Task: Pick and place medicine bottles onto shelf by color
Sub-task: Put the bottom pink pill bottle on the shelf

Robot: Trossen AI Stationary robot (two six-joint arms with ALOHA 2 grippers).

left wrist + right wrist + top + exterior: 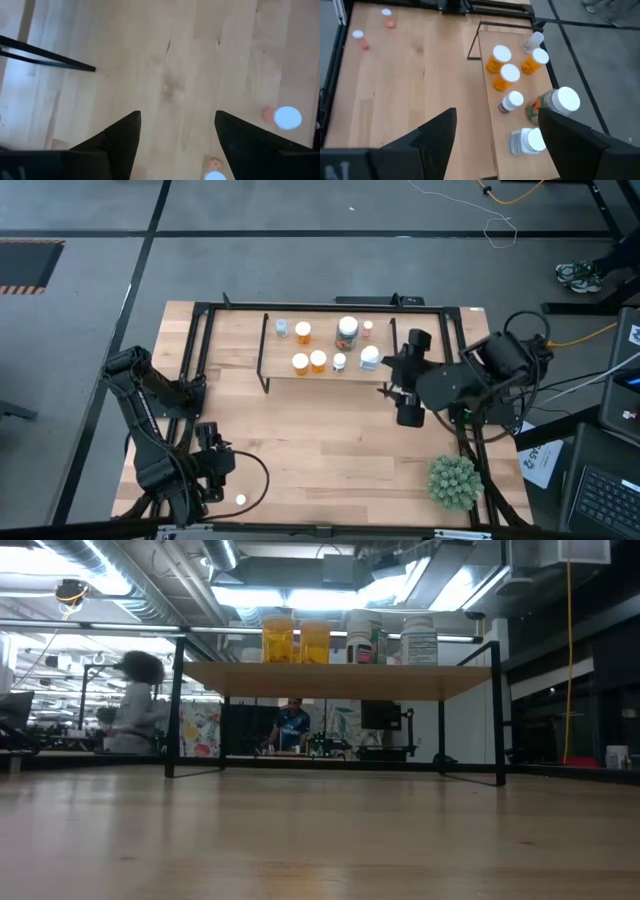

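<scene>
The light-wood shelf (281, 350) (330, 680) (490, 125) carries several bottles standing upright: three orange ones (318, 360) (509, 76), a bluish one (281, 328), a large jar (347, 330) (559, 102), a white bottle (369, 357) (527, 141) and two small ones. Another two small white-capped bottles (287, 117) (240, 499) stand on the table by the left arm. My right gripper (399, 377) (495, 145) hovers open and empty above the shelf's right end, pointing left along it. My left gripper (216, 467) (177, 137) hangs open over the table's near left part.
A spiky green ball plant (453, 480) sits at the table's near right corner. A black frame (200, 330) borders the table. Bare tabletop lies between the shelf and the near edge. People (292, 725) show in the room behind the table.
</scene>
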